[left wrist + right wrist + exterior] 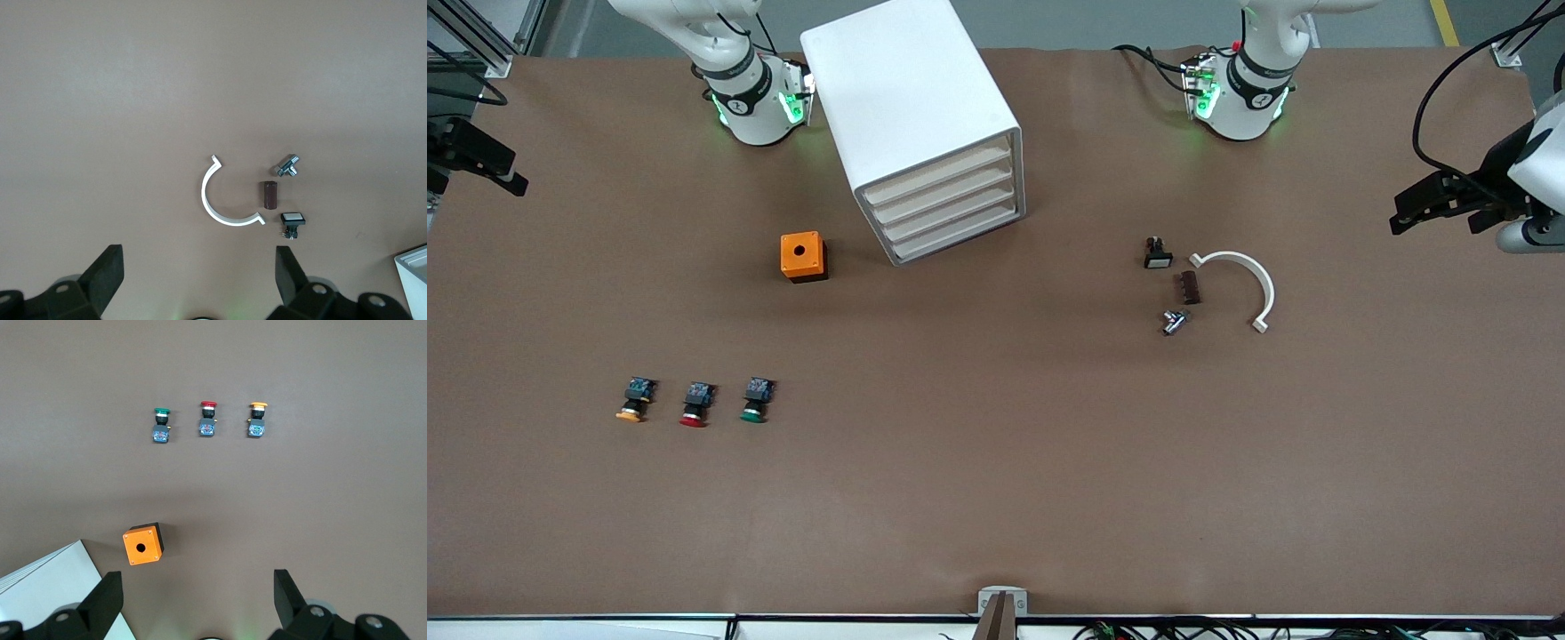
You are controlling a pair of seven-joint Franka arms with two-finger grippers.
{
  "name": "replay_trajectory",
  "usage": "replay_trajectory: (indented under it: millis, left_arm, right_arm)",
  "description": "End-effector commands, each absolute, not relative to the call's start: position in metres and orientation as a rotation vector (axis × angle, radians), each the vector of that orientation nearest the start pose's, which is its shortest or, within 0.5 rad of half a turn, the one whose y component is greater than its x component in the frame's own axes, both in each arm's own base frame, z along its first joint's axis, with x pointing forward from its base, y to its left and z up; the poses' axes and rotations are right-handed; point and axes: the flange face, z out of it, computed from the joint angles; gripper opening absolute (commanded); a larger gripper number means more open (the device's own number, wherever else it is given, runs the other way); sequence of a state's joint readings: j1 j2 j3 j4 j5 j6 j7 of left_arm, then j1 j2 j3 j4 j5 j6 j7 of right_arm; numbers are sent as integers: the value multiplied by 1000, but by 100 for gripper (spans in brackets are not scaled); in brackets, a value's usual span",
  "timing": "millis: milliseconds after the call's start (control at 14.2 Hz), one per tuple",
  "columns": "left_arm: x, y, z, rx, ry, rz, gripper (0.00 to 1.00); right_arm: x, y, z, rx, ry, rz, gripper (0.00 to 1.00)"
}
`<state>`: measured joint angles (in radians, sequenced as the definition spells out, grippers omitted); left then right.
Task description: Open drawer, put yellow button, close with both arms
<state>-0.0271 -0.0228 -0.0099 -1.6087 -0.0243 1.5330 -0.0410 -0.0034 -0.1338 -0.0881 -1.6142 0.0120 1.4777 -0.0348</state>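
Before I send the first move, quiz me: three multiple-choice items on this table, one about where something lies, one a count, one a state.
1. The yellow button lies:
A. in the row of three buttons, at the right arm's end
B. inside the orange box
C. on the drawer unit

2. Push buttons in that row:
A. two
B. three
C. five

3. The drawers are:
A. all shut
B. one pulled out
C. removed

Key:
1 A, it sits beside the red button, with the green button next along.
2 B, yellow, red and green caps show.
3 A, all fronts sit flush, while the left gripper and right gripper wait open at the table's ends.
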Motion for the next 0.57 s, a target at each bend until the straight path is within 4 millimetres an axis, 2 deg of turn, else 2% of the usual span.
replay_trajectory:
  millis: [0, 71, 283, 494]
  left_arm:
    - [546, -24, 623, -3144, 24, 51, 100]
    - [547, -29, 624, -3143, 34, 44, 100]
    - [547, -27, 625, -3145, 24, 39, 100]
    - [556, -23, 606, -3142, -17, 94, 100]
  right_arm:
    - [492, -47, 670, -3134, 62, -2, 100]
    - [492, -46, 670, -3134, 59, -5, 100]
    - [492, -43, 670, -3136, 48, -4, 100]
    - [493, -43, 670, -3136, 48, -7, 100]
